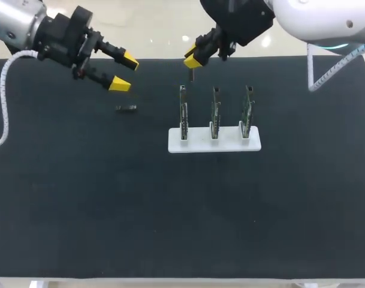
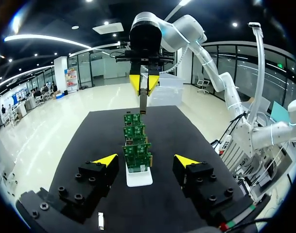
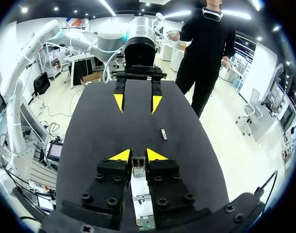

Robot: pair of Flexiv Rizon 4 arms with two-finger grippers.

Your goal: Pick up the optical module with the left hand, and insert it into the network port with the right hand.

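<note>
White stand (image 1: 206, 146) on black table (image 1: 170, 216)

Bright, even light from ceiling lamps (image 2: 41, 38) overhead.

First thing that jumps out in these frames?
Right gripper, shut on an optical module, hangs just behind three upright circuit boards in a white stand. Left gripper is open, near a second module lying on the black table.
</note>
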